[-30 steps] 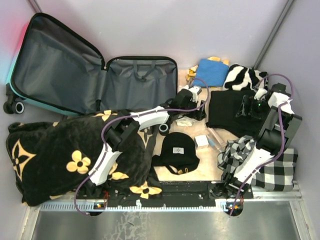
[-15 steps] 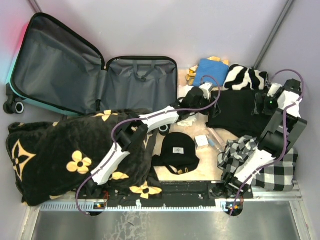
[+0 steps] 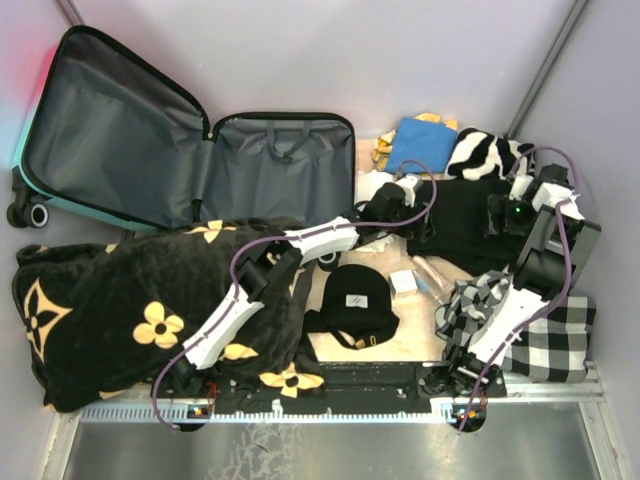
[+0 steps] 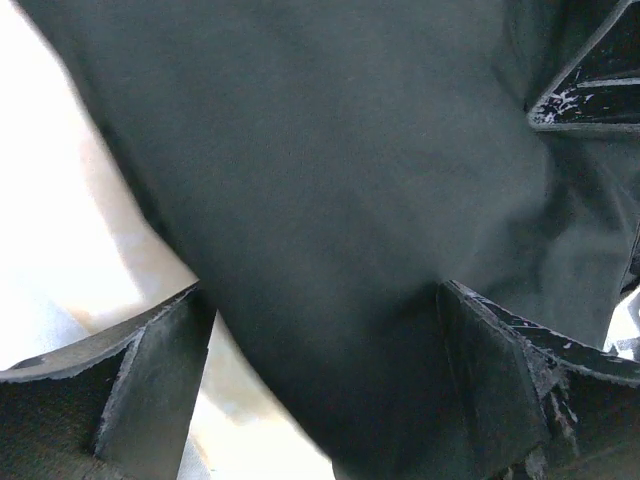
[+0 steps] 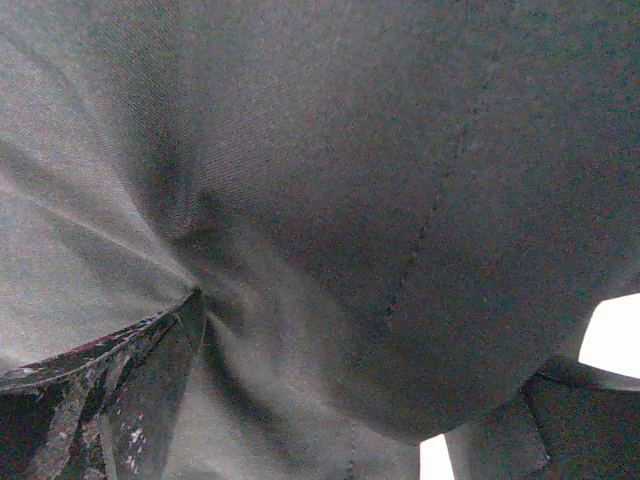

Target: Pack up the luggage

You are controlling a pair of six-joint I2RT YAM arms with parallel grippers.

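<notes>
**Both grippers on the black garment, case off to the left**

Nearest the arm bases, on the near side of both grippers, lie a black beanie [image 3: 355, 300], a checked cloth [image 3: 550, 340] below the right arm, and the big flowered blanket [image 3: 130, 300] under the left arm's upper links.

The left gripper [image 3: 405, 215] is at the left edge of a black garment [image 3: 455, 230], and the right gripper [image 3: 500, 215] is over its right part. In each wrist view the two fingers stand wide apart at the lower corners with dark cloth filling the gap. I read both as spread over the fabric and not clamped on it. The cloth puckers against one right finger [image 5: 120, 390], so that gripper seems to be pressing down.

The luggage [image 3: 280, 165] lies open to the left of both grippers and slightly beyond them. Its flat half is just left of the left gripper. Its lid is propped up further left again, well apart from the right gripper. The open case stretches left to right, and its hinge runs roughly near to far. The left arm is plainly the nearer one, so carrying the garment in would likely mean a leftward sweep, with the right arm reaching furthest.

Beyond the grippers, a zebra-striped cloth [image 3: 485, 152] and a blue cloth [image 3: 425, 140] sit by the back wall.
</notes>
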